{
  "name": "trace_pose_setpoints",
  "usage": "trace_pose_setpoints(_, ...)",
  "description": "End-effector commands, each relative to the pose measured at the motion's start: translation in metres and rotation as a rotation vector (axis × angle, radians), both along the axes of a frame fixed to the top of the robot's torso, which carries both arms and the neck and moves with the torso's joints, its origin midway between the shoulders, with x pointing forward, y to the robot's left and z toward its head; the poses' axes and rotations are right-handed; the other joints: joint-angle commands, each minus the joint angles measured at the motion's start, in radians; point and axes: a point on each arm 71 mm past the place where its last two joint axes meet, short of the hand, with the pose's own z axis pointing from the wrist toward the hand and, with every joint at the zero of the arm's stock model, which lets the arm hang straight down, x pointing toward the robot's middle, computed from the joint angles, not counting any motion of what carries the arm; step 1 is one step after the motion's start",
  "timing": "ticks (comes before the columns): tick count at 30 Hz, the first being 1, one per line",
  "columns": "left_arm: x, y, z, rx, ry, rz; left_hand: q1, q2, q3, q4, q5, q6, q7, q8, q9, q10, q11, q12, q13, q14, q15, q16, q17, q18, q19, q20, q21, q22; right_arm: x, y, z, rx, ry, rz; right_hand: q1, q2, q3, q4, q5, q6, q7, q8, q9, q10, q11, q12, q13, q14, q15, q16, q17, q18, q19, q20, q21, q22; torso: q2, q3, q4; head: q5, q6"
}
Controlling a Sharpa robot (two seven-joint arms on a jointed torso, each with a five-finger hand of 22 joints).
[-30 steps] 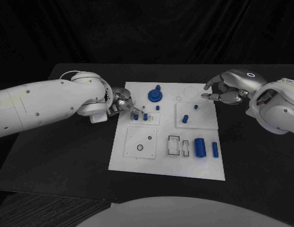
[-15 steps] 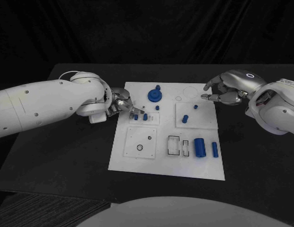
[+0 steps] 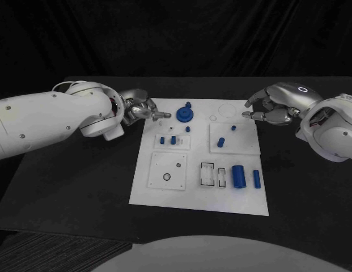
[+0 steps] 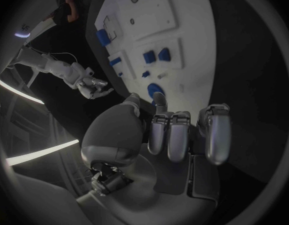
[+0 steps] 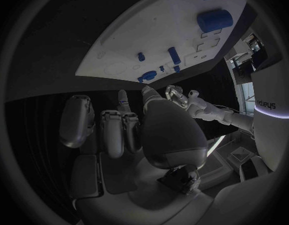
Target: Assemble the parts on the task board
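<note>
The task board (image 3: 199,187) is a white rectangular plate lying flat at the middle of the black worktop (image 3: 70,187). It carries several raised square sub-plates and outlined recesses.

Parts on the task board:
- A blue round disc part (image 3: 185,115) with a short upright stub sits near the board's far edge, toward the left arm's side.
- Two small blue pegs (image 3: 168,139) stand in the sub-plate just on the near side of the disc part.
- A small blue peg (image 3: 221,143) stands in the sub-plate on the right arm's side of the board; a smaller blue piece (image 3: 234,128) lies just beyond it.
- A large blue cylinder (image 3: 238,175) lies flat near the board's near right corner, with a slimmer blue bar (image 3: 257,178) just beside it, closer to the board's edge.

Left hand (image 3: 140,109): positioned at the far left corner of the task board, just beside the disc part. The fingers are curled together, with one fingertip pointing toward the disc. It does not touch the disc, and nothing can be seen pinched in it.

Right hand (image 3: 267,107): positioned at the far right corner of the task board. The fingers are curled inward with the fingertips close together over the board's edge. No part is held between them.
</note>
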Motion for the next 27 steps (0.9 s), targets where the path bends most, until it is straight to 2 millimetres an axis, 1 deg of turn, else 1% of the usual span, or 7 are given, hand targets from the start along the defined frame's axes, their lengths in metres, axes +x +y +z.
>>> trace_pose_setpoints(1,0.005,-0.009,0.029,-0.157,-0.307,-0.145,0.146,0.0,0.028,-0.024,0.119,-0.092,0.037,-0.16,-0.099,0.104,0.033,-0.001,0.262,0.104,0.026,0.003,0.263,0.012,-0.012,0.017,-0.021,0.206,-0.001,0.001,0.006,0.029,-0.044,-0.003,0.009,-0.001,-0.002,-0.002,0.005,0.006,-0.001,-0.004,-0.001,0.105,0.006,0.004,0.263,0.092,0.005,0.0,0.231,0.011,-0.006,0.003,0.0,0.166,0.0,0.0,0.0002,0.0,0.0)
trace_pose_setpoints(3,0.005,-0.013,0.035,-0.148,-0.402,-0.238,0.224,-0.004,0.044,-0.04,0.137,-0.07,0.043,-0.208,-0.163,0.073,0.044,-0.021,0.24,0.104,0.037,0.003,0.263,0.02,-0.038,0.027,-0.052,0.196,-0.002,0.001,0.007,0.033,-0.05,0.001,0.009,-0.001,-0.002,-0.002,0.006,0.007,-0.001,-0.004,-0.001,0.105,0.006,0.004,0.263,0.093,0.005,0.001,0.232,0.01,-0.005,0.003,0.002,0.166,0.0,0.0001,0.0004,-0.001,0.0)
trace_pose_setpoints(5,0.004,-0.018,0.039,-0.119,-0.482,-0.325,0.347,-0.01,0.089,-0.085,0.05,-0.085,0.055,-0.279,-0.243,-0.057,0.05,-0.109,0.154,0.103,0.041,0.002,0.262,0.025,-0.062,0.037,-0.075,0.189,-0.002,0.002,0.008,0.034,-0.052,0.004,0.01,-0.001,-0.002,-0.001,0.006,0.008,-0.001,-0.004,-0.001,0.105,0.006,0.004,0.263,0.093,0.005,0.001,0.232,0.01,-0.005,0.003,0.003,0.166,0.0,0.0002,0.0004,-0.004,0.0)
trace_pose_setpoints(8,0.004,-0.026,0.04,-0.063,-0.552,-0.427,0.405,-0.045,0.124,-0.058,0.016,-0.133,0.064,-0.401,-0.389,-0.701,0.073,-0.697,-0.314,0.013,0.061,-0.055,0.188,0.034,-0.114,0.058,-0.129,0.172,-0.002,0.002,0.008,0.034,-0.052,0.007,0.01,-0.001,-0.002,-0.001,0.006,0.008,-0.001,-0.004,-0.001,0.105,0.006,0.004,0.263,0.093,0.005,0.001,0.232,0.01,-0.005,0.003,0.003,0.166,0.0,0.0004,0.0,-0.006,0.0)
trace_pose_setpoints(10,0.004,-0.033,0.036,-0.019,-0.591,-0.49,0.45,-0.078,0.161,-0.038,0.028,-0.131,0.063,-0.482,-0.519,-0.745,0.085,-0.912,-0.491,-0.198,0.081,-0.241,-0.028,0.035,-0.109,0.066,-0.12,0.175,-0.001,0.002,0.008,0.033,-0.052,0.009,0.01,-0.001,-0.003,-0.001,0.008,0.009,-0.001,-0.003,-0.001,0.105,0.006,0.004,0.263,0.092,0.005,0.001,0.231,0.01,-0.004,0.003,0.003,0.166,0.0,0.0002,0.0004,-0.006,0.0)
trace_pose_setpoints(14,0.006,-0.044,0.026,0.056,-0.636,-0.568,0.516,-0.126,0.223,-0.059,0.056,-0.088,0.029,-0.533,-0.673,-0.778,0.087,-1.101,-0.685,-0.151,0.064,-0.248,-0.062,0.028,-0.068,0.065,-0.075,0.188,-0.001,0.003,0.007,0.032,-0.05,0.011,0.01,-0.001,-0.003,-0.001,0.008,0.009,-0.001,-0.003,-0.001,0.105,0.006,0.004,0.263,0.092,0.005,0.001,0.231,0.01,-0.004,0.003,0.003,0.166,0.001,0.0001,0.0,0.0,0.0)
trace_pose_setpoints(27,0.007,-0.077,-0.007,0.2,-0.629,-0.689,0.521,-0.181,0.302,-0.101,0.067,-0.001,0.019,-0.53,-0.854,-0.674,0.057,-1.224,-0.9,-0.144,0.037,-0.283,-0.152,0.023,-0.043,0.046,-0.058,0.194,-0.003,0.001,0.005,0.028,-0.041,0.011,0.01,-0.001,-0.003,0.0,0.009,0.01,-0.001,-0.003,-0.001,0.105,0.006,0.004,0.263,0.093,0.005,0.002,0.232,0.01,-0.005,0.003,0.002,0.166,0.001,-0.0023,0.0012,-0.002,0.0)
